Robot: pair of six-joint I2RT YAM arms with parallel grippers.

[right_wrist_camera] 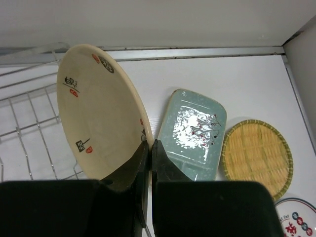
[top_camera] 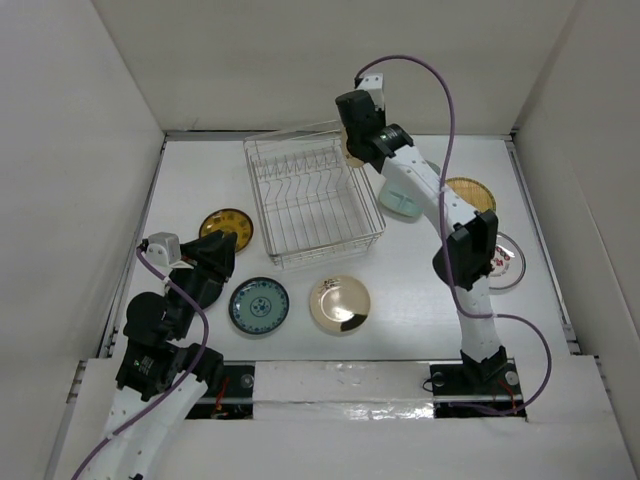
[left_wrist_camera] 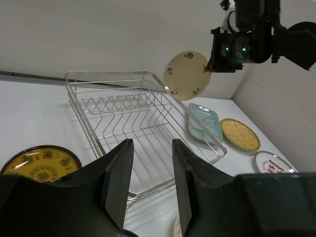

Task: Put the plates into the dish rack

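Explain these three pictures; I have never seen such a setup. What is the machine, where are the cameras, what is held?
Two robot arms stand at a white table's near edge. One picture looks down from above; the others come from a camera on each wrist. The right pincer grips a cream round plate with red and dark marks, raised beside the silver wire dish rack. The left pincer is open, empty. Lying flat: a yellow-and-brown plate, a teal-patterned plate, a glossy cream plate, a pale green squarish dish, a woven tan plate, a white red-marked plate.
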